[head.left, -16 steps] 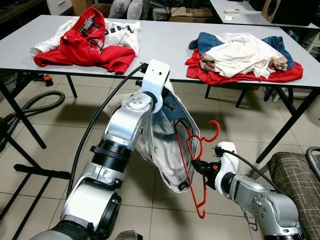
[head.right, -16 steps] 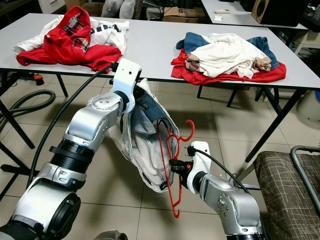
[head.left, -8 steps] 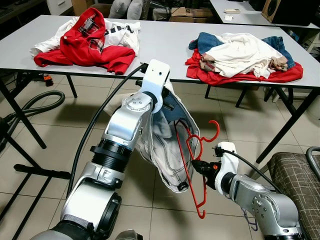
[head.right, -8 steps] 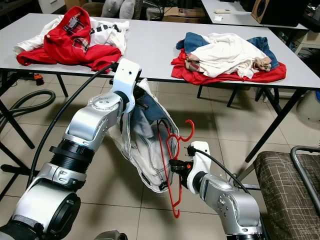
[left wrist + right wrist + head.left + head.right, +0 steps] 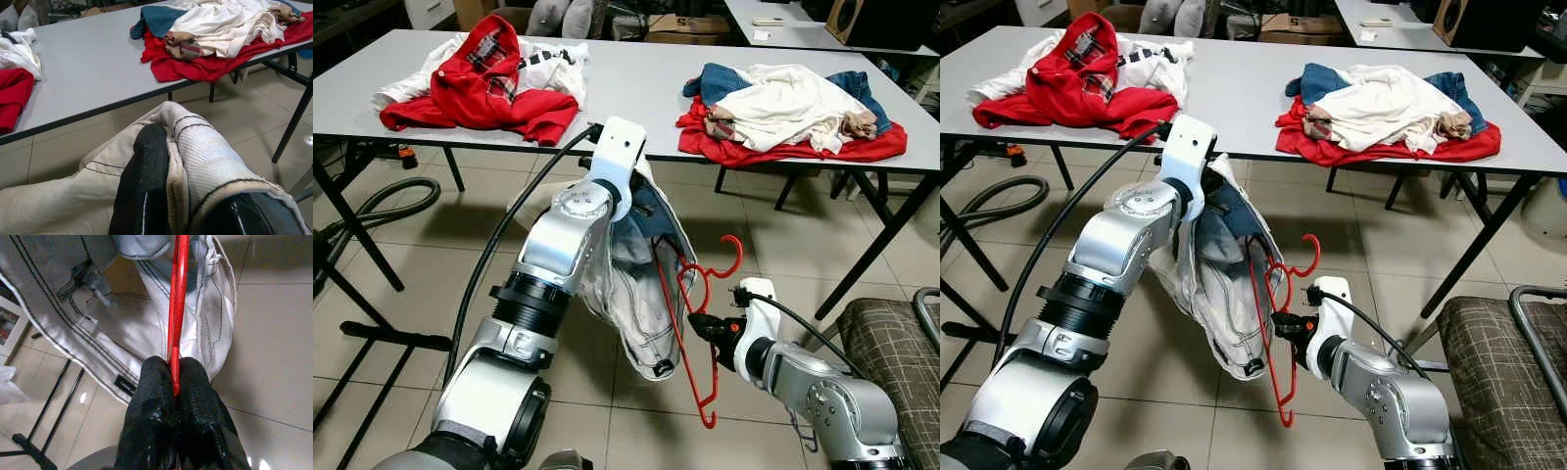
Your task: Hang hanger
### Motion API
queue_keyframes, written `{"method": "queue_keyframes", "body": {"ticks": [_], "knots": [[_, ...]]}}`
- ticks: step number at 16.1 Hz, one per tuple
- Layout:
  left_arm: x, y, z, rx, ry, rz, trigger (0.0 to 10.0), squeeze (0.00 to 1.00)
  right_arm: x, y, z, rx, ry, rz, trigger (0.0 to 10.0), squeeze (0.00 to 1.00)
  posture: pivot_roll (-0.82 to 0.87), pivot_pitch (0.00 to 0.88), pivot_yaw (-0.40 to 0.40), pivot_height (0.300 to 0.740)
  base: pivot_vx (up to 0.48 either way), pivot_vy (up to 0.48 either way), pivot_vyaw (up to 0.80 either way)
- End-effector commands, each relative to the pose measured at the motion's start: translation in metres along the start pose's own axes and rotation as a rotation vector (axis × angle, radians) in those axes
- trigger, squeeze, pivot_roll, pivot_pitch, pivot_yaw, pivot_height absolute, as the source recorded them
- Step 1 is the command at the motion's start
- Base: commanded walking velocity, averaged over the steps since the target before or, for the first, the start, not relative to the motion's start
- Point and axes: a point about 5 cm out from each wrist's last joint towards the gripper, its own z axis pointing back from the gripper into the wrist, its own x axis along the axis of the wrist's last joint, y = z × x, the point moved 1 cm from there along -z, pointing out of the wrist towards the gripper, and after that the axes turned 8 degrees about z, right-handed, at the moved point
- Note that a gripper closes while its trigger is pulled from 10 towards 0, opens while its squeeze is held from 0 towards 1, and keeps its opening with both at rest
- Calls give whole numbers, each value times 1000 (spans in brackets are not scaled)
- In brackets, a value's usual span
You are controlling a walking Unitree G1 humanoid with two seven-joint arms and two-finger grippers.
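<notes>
**A:** Where was the red hanger [image 5: 690,328] at that moment?

**B:** In mid-air, low in front of the robot and above the tiled floor [image 5: 411,294], nearer than the long grey table [image 5: 626,88]. It hung tilted, hook uppermost and pointing right, with its long lower end reaching toward the floor.

**A:** Who held it?

**B:** The right gripper [image 5: 174,382]. Its two black fingers [image 5: 151,387] were pressed together on the thin red bar, no gap showing between them in the right wrist view. In the head views that gripper sat just right of the hanger's middle.

**A:** And the left arm?

**B:** It was raised, with the left gripper [image 5: 195,196] buried in a white garment [image 5: 636,294] with dark stitching and a blue lining. One black finger [image 5: 142,191] lay in a fold of the cloth and another showed beneath it, so the fingers were closed on the fabric. The garment drooped from that gripper as an open pouch, just left of the hanger, and the hanger's upper bar lay against or inside its opening; I could not tell which.

**A:** What else was around?

**B:** On the table, a pile of red and white clothes [image 5: 480,78] at far left and a second heap of white, blue and red clothes [image 5: 793,108] at far right, well apart. A black hose [image 5: 372,211] curled on the floor at left, and a brown patterned cushion [image 5: 891,343] sat at near right.
</notes>
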Motion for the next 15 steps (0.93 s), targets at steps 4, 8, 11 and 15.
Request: {"method": "queue_keyframes", "body": {"ticks": [4,8,11,15], "knots": [[15,-7,2,-30,-59,-14,2275,0,3,-1,0,0,-16,9,10000,0,47,0,11,740,0,0,0],[-45,8,32,-94,40,-40,0,0,53,13,-14,-5,-249,136,10000,0,65,0,-47,740,0,0,0],[-69,17,47,-97,85,-44,0,0,74,20,-16,-8,-349,155,10000,0,69,0,-53,740,0,0,0],[-67,16,52,-96,73,-38,0,0,74,22,-21,18,-355,138,10000,0,80,0,-67,740,0,0,0]]}}
